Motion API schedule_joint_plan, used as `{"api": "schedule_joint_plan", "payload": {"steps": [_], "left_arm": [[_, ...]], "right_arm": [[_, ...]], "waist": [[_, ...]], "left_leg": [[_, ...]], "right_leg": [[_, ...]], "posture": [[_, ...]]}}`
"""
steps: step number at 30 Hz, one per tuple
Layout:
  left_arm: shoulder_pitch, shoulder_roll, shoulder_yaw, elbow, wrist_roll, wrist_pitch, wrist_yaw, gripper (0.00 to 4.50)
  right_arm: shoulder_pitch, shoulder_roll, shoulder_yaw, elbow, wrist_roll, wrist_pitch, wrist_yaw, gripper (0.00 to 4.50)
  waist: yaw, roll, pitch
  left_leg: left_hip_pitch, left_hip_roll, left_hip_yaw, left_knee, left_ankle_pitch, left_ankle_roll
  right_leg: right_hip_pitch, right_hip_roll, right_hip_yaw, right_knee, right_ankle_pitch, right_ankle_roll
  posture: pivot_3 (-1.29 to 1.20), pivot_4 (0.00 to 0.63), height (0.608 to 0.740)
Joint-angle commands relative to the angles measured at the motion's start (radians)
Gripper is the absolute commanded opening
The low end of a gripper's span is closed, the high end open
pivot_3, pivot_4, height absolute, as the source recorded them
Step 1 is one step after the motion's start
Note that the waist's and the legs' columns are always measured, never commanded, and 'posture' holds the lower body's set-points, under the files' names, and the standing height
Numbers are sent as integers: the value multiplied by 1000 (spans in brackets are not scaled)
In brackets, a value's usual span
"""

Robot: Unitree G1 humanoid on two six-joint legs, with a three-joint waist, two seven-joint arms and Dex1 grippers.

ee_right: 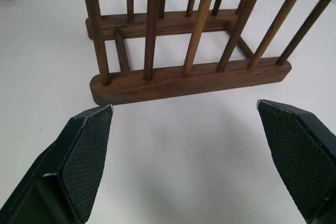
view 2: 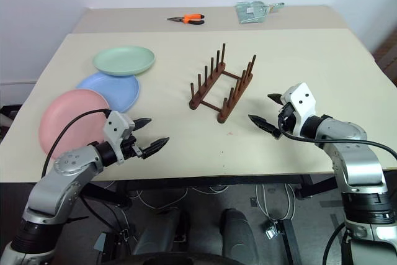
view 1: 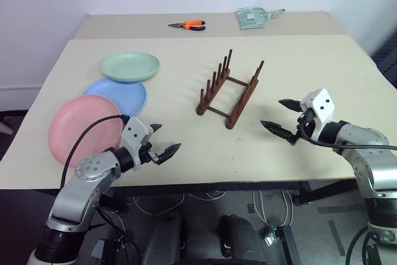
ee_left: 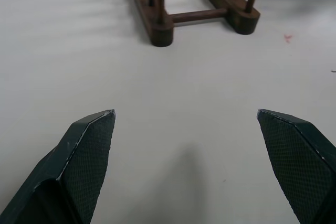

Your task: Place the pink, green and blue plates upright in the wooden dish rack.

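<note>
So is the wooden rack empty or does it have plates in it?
Empty. The dish rack shows bare pegs; all three plates lie flat on the table.

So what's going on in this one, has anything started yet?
Nothing is held yet. Both the left gripper and right gripper are open and empty above the table. The pink plate, blue plate and green plate lie flat, overlapping in a row on the robot's left. The wooden dish rack stands empty mid-table.

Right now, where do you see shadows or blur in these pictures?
Left wrist view: a soft shadow on the table between the open jaws, and the wooden dish rack is slightly blurred. Right wrist view: the rack looks sharp. Left eye view: even light, faint shadow beside the rack.
</note>
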Motion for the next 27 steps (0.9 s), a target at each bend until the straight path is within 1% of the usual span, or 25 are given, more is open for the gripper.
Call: {"api": "schedule_joint_plan", "payload": {"steps": [1, 8, 12, 14, 16, 18, 20, 23, 25, 27], "left_arm": [[-3, 0, -3, -30, 9, -12, 4, 4443], [-18, -12, -6, -27, -3, 0, -2, 4443], [-24, -18, -31, -15, 20, -5, -1, 4443], [-37, -26, -47, -24, 21, 3, -4, 4443], [-75, -33, -108, -1, 58, 13, -4, 4443], [-144, -60, -224, 65, 151, -1, 11, 4443], [-227, -138, -331, 165, 252, -32, 71, 4443], [-340, -320, -413, 348, 323, -19, 172, 4443], [-392, -405, -426, 454, 357, -17, 221, 4443], [-443, -489, -411, 573, 377, -3, 291, 4443]], "right_arm": [[12, 11, -3, -46, 1, -21, -6, 4500], [10, 23, 8, -87, 17, 14, -18, 4500], [42, 9, 12, -102, 12, 17, -9, 4500], [56, 6, 11, -122, 39, 42, 9, 4500], [59, 0, 1, -136, 91, 94, 37, 4500], [62, -4, -2, -155, 119, 125, 50, 4500], [63, -2, 1, -163, 96, 112, 29, 4500], [73, -10, -15, -164, 73, 96, 6, 4500], [84, -18, -28, -178, 72, 97, 0, 4500], [97, -27, -43, -194, 68, 98, -9, 4500]], "waist": [[0, 0, 0], [1, 0, 0], [1, 0, 0], [1, 0, 0], [1, 0, 0], [4, 0, 0], [6, 0, 0], [17, -1, 0], [24, -1, 0], [26, -1, 0]], "left_leg": [[0, 0, 0, 0, 0, 0], [0, 0, 0, 0, 0, 0], [0, 0, 0, 0, 0, 0], [0, 0, 0, 0, 0, 0], [0, 0, 0, 0, 0, 0], [0, 0, 0, 1, 0, 0], [0, 0, 0, 1, 0, 1], [0, -2, 0, 2, 0, 2], [0, -2, 0, 3, -1, 2], [0, -1, 0, 3, -1, 2]], "right_leg": [[0, 0, 0, 0, 0, 0], [0, 0, 0, 0, 0, 0], [0, 0, 0, 0, 0, 0], [0, 1, 0, 0, 0, 0], [0, 1, 0, 0, 1, 1], [1, 1, 0, 0, 1, 2], [2, 2, 0, 0, 1, 3], [3, 5, 0, 0, 2, 4], [2, 5, 0, 0, 3, 6], [2, 6, 0, 0, 3, 6]], "posture": [[0, 150, 740], [0, 150, 740], [0, 150, 740], [0, 150, 740], [0, 150, 740], [0, 150, 740], [0, 150, 740], [0, 150, 740], [0, 150, 740], [0, 150, 740]]}}
